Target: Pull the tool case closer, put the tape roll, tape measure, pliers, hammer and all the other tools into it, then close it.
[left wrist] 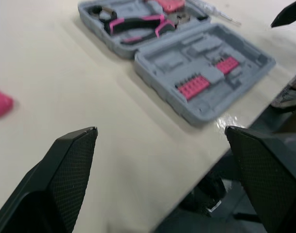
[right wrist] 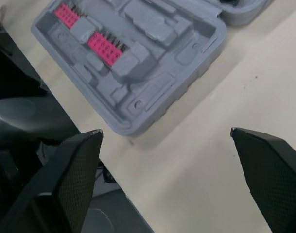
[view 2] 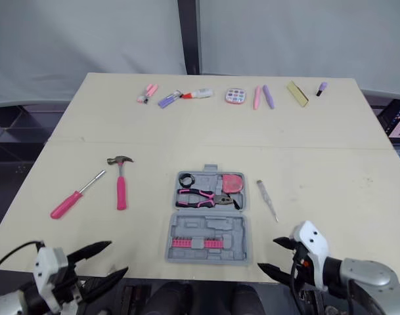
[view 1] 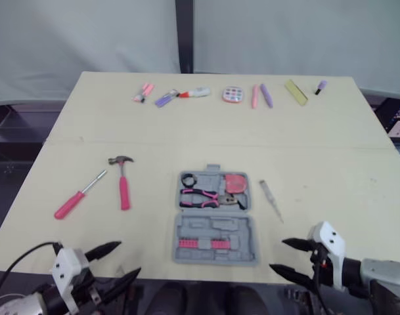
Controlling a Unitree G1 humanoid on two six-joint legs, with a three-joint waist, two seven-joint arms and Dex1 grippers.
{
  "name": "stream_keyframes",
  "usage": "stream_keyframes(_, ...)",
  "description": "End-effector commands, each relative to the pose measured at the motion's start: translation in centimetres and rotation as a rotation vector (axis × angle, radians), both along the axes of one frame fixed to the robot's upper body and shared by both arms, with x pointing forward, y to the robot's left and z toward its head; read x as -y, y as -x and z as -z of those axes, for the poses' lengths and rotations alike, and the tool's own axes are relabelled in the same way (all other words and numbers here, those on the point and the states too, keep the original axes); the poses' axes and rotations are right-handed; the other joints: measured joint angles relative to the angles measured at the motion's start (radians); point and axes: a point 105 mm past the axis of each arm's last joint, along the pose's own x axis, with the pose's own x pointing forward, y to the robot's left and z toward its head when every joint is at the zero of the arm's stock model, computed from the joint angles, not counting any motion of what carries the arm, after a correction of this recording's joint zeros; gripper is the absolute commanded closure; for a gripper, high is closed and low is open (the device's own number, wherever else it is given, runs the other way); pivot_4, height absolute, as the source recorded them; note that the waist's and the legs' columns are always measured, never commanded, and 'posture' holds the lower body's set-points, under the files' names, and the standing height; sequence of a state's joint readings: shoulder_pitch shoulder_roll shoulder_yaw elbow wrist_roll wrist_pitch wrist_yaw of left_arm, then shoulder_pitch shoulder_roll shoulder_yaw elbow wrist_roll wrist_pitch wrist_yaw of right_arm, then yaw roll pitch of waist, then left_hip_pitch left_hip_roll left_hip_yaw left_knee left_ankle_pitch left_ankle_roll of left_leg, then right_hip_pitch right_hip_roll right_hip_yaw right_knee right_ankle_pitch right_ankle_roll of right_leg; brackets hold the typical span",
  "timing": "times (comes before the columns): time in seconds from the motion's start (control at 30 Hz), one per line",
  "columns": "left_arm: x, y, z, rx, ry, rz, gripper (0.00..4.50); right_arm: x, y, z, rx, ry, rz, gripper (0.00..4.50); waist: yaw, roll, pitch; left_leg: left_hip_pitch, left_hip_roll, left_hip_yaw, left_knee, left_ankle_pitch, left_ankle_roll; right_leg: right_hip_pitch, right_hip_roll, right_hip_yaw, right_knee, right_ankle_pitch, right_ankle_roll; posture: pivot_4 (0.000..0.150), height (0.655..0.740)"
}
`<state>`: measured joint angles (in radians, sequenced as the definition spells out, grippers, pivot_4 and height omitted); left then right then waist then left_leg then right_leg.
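Tool table, seen from above | Legible text, labels, brands, numbers, signs: none | Open tool case: no lettering can be made out on its grey moulding | Small items along the far edge of the table: too small to read

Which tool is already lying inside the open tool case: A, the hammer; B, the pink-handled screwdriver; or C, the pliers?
C: the pliers lie in the far half of the open tool case, while the hammer and the screwdriver lie on the table to its left.
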<state>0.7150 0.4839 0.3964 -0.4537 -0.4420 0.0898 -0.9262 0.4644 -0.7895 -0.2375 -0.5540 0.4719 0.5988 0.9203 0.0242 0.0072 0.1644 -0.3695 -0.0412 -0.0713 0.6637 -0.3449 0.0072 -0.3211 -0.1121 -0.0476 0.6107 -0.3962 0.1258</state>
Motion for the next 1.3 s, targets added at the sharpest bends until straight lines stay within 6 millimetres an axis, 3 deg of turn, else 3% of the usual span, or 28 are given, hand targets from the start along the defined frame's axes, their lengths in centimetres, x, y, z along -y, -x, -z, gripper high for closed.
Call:
stream_keyframes(0.03,-0.1,0.4,-0.3,0.027,-0.022,0.009,0.0,-0.4,0.3,-0.3,0.015,-0.012,-0.063,0.03,0.001,-0.001,0.0,0.0,0.0,0.0,0.001,0.0,0.0,0.0,0.0,0.0,0.0,0.0,0.0,0.15,0.74)
stream_keyframes(0.63,0.5,-0.9,-1.1,0.081,-0.016,0.066,0.0,-0.8,-0.4,-0.3,0.047,-0.026,-0.07,0.03,0.0,-0.001,0.0,0.0,0.0,0.0,0.001,0.0,0.0,0.001,0.0,-0.001,0.001,0.0,0.0,0.15,0.74)
stream_keyframes(0.8,3.0,-1.0,-2.3,0.068,0.026,0.24,0.0,-0.8,-0.7,-0.3,0.053,-0.024,-0.07,0.03,0.0,-0.001,0.0,0.0,0.0,0.0,0.001,0.0,0.0,0.001,0.0,-0.001,0.001,0.0,0.0,0.15,0.74)
stream_keyframes(0.93,4.9,-2.8,-4.3,0.133,0.048,0.329,0.0,-0.6,-1.1,-0.3,0.069,-0.007,-0.057,0.03,0.002,0.001,0.0,0.001,-0.001,-0.001,0.002,0.0,0.0,0.001,-0.001,0.0,0.003,0.0,0.0,0.15,0.74)
stream_keyframes(1.3,6.8,-5.1,-5.9,0.201,0.056,0.449,0.0,0.8,-3.1,-2.0,0.224,0.021,0.158,0.03,-0.002,0.002,-0.001,0.002,0.0,0.0,0.001,0.0,0.0,-0.001,0.001,0.0,0.01,0.0,0.0,0.15,0.74)
